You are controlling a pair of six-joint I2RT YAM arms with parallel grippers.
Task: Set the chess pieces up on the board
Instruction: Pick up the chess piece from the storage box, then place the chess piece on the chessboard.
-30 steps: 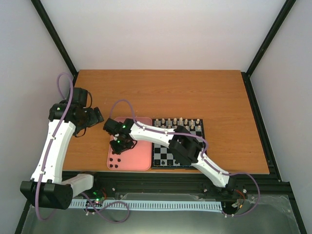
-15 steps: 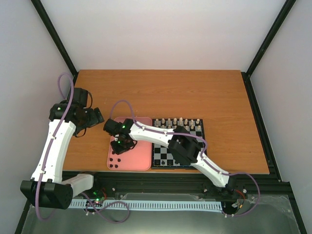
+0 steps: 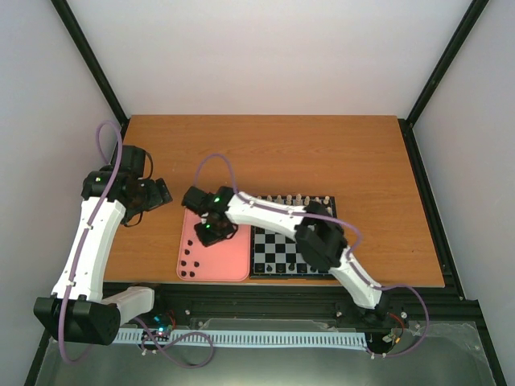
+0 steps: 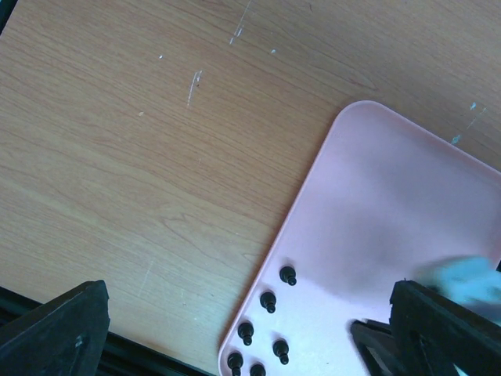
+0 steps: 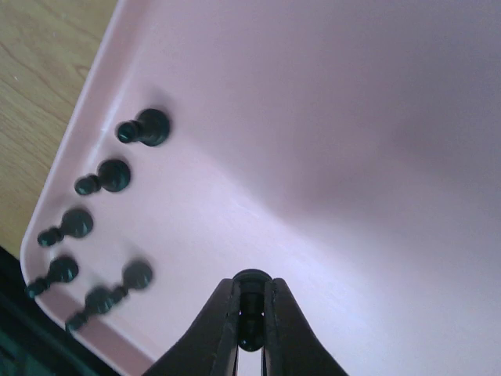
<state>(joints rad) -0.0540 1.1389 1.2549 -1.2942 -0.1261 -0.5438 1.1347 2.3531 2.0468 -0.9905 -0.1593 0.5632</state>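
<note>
One black piece (image 5: 251, 280) is pinched upright between the closed fingers of the right gripper (image 5: 250, 313), its rounded head showing just above the fingertips at the bottom centre of the right wrist view. Whether its base touches the pink floor behind it cannot be told.

Six more black pieces (image 5: 106, 178) lie on their sides along the lower left of that view. They are grouped near the tray's rounded corner, close together but apart from the held one. From the left wrist the same six (image 4: 268, 301) cluster at the bottom centre.

All of them are in the pink tray (image 3: 233, 261), which in the top view lies below the middle of the frame. The right gripper (image 3: 211, 232) is over the tray's upper half, and the loose pieces (image 3: 189, 268) sit in its lower left corner. The board (image 3: 278, 249) lies just beside the tray's right edge, with cream-white pieces (image 3: 290, 198) lined along its upper edge and the right arm crossing over it.

The left gripper (image 3: 158, 193) is over the wooden table (image 3: 322, 153), to the upper left of the tray. Its jaws are spread wide with nothing between them, one finger (image 4: 59, 329) in each lower corner of its own view.
</note>
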